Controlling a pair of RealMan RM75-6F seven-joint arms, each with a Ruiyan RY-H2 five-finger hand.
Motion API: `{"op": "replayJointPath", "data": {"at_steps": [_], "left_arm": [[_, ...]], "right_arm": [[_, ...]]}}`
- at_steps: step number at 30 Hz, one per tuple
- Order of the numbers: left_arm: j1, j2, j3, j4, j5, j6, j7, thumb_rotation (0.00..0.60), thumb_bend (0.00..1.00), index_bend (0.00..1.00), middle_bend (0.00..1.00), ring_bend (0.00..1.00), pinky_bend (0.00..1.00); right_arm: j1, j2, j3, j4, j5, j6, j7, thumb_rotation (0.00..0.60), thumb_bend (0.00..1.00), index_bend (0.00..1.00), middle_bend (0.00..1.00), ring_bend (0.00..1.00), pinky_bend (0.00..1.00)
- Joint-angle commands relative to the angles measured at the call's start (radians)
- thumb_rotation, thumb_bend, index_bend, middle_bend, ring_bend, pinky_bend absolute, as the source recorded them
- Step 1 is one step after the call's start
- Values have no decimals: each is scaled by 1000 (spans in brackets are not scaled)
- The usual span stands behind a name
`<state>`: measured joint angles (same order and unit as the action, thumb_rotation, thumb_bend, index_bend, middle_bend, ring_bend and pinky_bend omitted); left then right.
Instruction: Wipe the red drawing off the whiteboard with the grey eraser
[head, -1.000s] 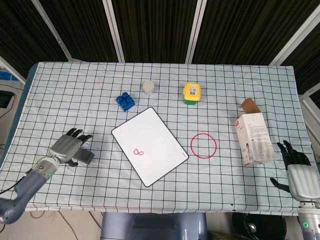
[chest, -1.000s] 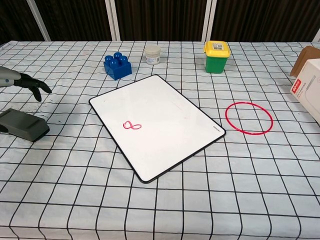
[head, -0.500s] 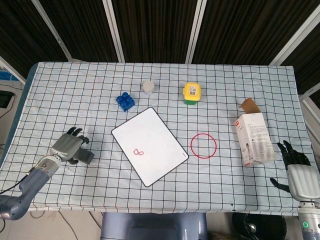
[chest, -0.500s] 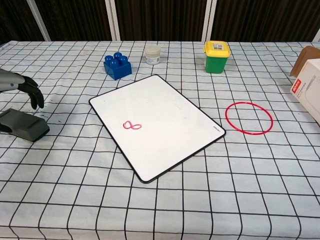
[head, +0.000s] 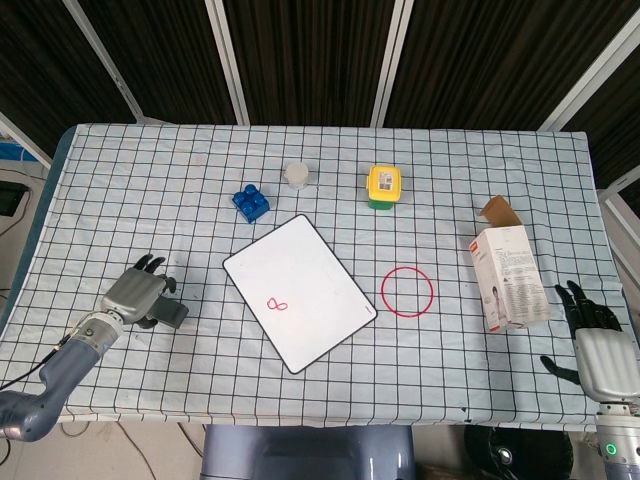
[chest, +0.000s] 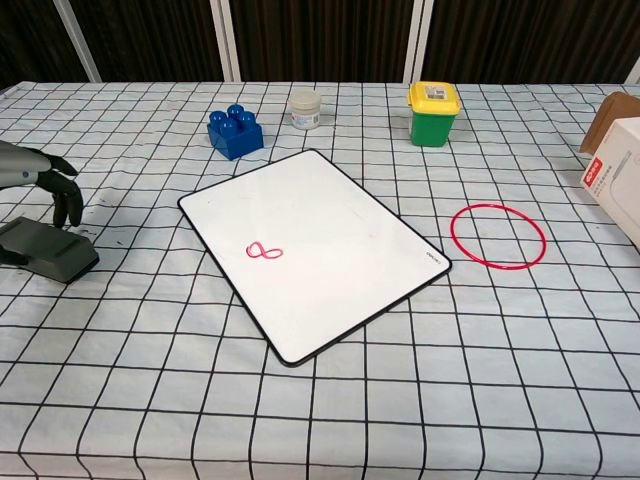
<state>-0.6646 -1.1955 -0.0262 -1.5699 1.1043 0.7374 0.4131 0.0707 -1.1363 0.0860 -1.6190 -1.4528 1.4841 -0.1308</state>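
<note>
Head view: my left hand (head: 136, 295) sits over the grey eraser (head: 170, 314), fingers curled down, contact unclear. My right hand (head: 598, 345) idles, fingers apart, holding nothing.

Chest view: the eraser (chest: 48, 250) lies left of the whiteboard (chest: 312, 245), red drawing (chest: 264, 252) intact. I judge it light and rigid; grip its long sides.

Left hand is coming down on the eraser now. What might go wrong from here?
1. The left hand covers only the near end of the grey eraser; an off-centre grip may tilt it or let it slip.
2. The red drawing sits near the whiteboard's left edge, and the board lies loose and angled, so wiping could slide it toward the red ring.
</note>
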Motion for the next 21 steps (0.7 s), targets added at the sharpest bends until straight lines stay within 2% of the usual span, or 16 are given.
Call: {"op": "replayJointPath", "data": {"at_steps": [1,17,21], "left_arm": [[1,2,6,3,8,7,-1,600,173,381,386,0,13],[-10,-20,27,31,-11,18,24,600,173,365,374,0,14],[-14,-24,31,32,-6,18,22,600,225,390,395,7,14]], "right_arm": [[0,0,-1,-2,2,-3,1,600,30,77,72,191,208],[-3,1,3,-10,17,-4,2,600,30,77,72,192,208],[-2,1,3,-11,17,-5,2,600,30,77,72,192,208]]}}
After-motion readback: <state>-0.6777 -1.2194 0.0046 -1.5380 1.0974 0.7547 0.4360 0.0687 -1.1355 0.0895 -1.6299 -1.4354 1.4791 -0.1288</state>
